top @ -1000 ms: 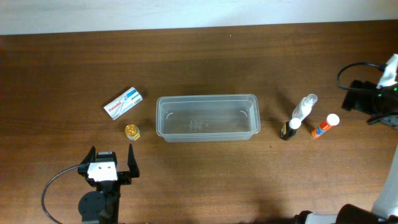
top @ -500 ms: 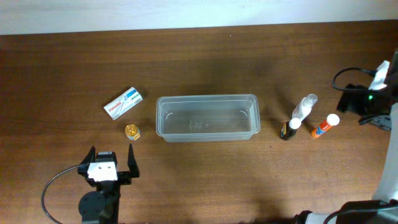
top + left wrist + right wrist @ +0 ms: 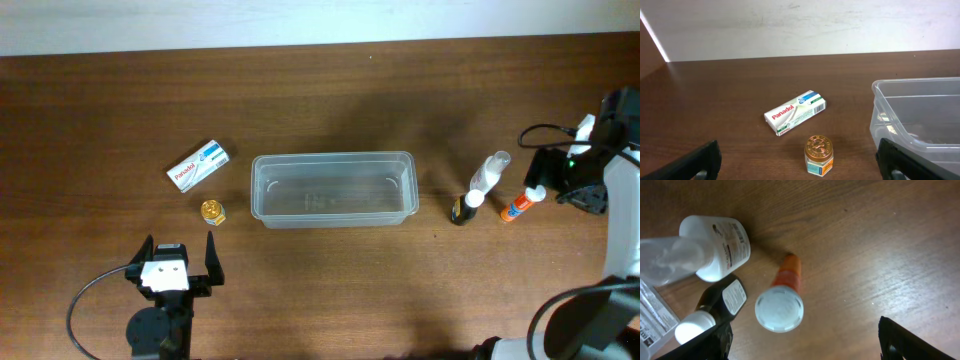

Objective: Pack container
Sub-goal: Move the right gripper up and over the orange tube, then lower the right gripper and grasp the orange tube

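1. At the table's middle stands the container (image 3: 333, 188), open side up.
2. Left gripper (image 3: 181, 243): released, jaws spread wide, low at the near edge, facing a jar (image 3: 818, 156) and a box (image 3: 795, 112).
3. Right gripper (image 3: 805, 330): released, jaws wide apart above an orange stick (image 3: 782, 300), beside a spray bottle (image 3: 715, 245) and a black bottle (image 3: 720, 302).

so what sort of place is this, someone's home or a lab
Likely a robot test setup, not a home: a wooden table against a plain white wall, with a Panadol box and small bottles laid out beside a clear container.
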Motion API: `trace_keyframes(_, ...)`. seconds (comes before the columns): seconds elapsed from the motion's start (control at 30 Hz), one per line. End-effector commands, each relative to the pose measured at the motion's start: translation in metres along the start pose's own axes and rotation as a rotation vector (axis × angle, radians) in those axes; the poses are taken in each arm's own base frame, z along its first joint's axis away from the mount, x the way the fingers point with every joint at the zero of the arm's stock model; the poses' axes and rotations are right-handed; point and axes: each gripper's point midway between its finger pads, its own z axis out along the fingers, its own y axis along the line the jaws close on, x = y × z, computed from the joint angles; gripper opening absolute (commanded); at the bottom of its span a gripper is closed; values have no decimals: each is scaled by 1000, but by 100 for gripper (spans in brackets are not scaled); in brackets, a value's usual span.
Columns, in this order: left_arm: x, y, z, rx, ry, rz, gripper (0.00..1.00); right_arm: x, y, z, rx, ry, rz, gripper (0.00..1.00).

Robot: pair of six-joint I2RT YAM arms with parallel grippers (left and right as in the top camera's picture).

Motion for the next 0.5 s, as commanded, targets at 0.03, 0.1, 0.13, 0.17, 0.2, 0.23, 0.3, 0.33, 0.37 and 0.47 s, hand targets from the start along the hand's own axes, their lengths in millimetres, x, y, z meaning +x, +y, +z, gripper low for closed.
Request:
trace_keyframes(0.03,1,2,0,-12,-4,16,99,-2,4,14,-28,28,1,84)
trace_keyframes(0.1,1,2,0,-12,-4,16,99,-3,5,19,-37,36,2,84)
trace_keyframes(0.13,1,2,0,-12,-4,16,99,-3,7,20,-47,38,2,84)
trace_keyframes(0.17,1,2,0,-12,-4,16,99,-4,8,22,-50,41,2,84)
trace_keyframes(0.2,1,2,0,-12,-4,16,99,-3,8,22,-50,43,2,83)
trace_keyframes(0.23,1,2,0,-12,-4,16,99,-3,8,23,-50,45,2,82)
trace_keyframes(0.3,1,2,0,-12,-4,16,99,-3,8,24,-49,50,3,81)
trace_keyframes(0.33,1,2,0,-12,-4,16,99,-2,8,25,-49,52,2,81)
trace_keyframes(0.37,1,2,0,-12,-4,16,99,-2,7,26,-48,55,3,81)
trace_keyframes(0.47,1,2,0,-12,-4,16,99,-1,7,29,-48,56,3,79)
